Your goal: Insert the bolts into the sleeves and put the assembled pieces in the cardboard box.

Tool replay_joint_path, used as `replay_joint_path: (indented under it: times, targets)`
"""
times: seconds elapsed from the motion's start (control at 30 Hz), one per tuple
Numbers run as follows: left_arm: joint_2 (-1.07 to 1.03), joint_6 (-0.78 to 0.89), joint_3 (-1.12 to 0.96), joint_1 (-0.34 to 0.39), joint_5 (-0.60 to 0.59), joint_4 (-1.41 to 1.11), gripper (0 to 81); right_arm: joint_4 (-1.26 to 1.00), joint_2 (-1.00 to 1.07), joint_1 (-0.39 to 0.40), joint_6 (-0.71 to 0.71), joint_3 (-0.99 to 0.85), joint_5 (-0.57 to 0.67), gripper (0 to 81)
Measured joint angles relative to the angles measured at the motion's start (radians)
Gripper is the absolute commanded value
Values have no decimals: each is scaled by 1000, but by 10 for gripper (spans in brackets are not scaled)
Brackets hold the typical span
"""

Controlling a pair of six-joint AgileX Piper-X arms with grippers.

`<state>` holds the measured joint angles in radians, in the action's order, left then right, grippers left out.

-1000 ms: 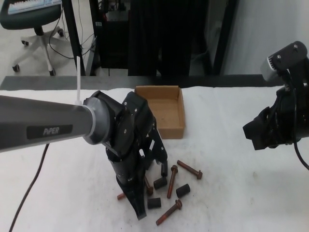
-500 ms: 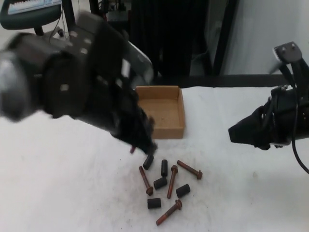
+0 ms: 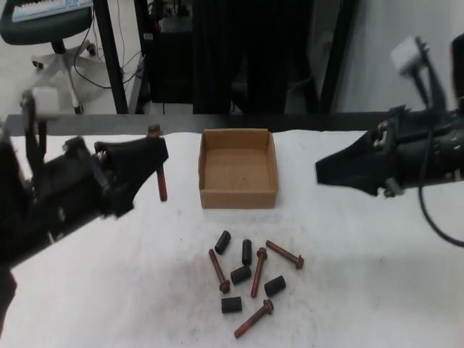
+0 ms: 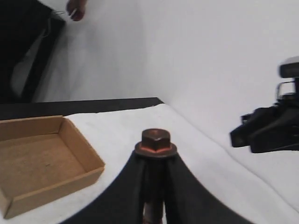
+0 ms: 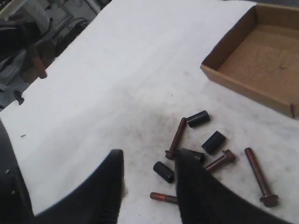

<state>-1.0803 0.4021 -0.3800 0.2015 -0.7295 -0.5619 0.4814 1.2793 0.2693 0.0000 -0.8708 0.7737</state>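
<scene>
The bench [image 3: 377, 290], draped in white cloth, is seen carrying everything else. The cardboard box [image 3: 238, 196] is set open side up towards the far edge of the bench. The left tool [image 3: 156, 154] is held off to the left of the box, raised clear of the cloth. It is pinched on a rusty bolt [image 4: 155, 141], which is kept upright with its hexagonal head above the fingers [image 4: 183, 189]. The right tool [image 5: 151, 155] is held well to the right of the box, also above the cloth. Its fingers are spread apart and nothing is gripped between them. On the near side of the box, four loose bolts [image 3: 258, 272] are scattered flat on the cloth. Five short black sleeves [image 3: 241, 275] are mixed in among them, the closest lying just apart from the box's front wall.
</scene>
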Motion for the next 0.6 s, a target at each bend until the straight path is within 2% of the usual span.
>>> replay_joint_path:
  times: [0.1, 0.17, 0.23, 0.43, 0.6]
  targets:
    - [1, 14, 31, -18, -82, -74, 3, -30, 63, 46, 6, 0, 4, 351]
    - [1, 18, 34, -20, -94, -90, 3, -66, 115, 106, 0, -12, -6, 351]
    - [1, 13, 35, -20, -108, -104, 3, -71, 132, 130, 0, -25, -26, 348]
    - [1, -32, 35, -20, -110, -105, 3, -8, 247, 261, -202, -202, -287, 291]
    - [1, -74, 35, -20, -106, -105, 3, 108, 363, 298, -296, -394, -466, 291]
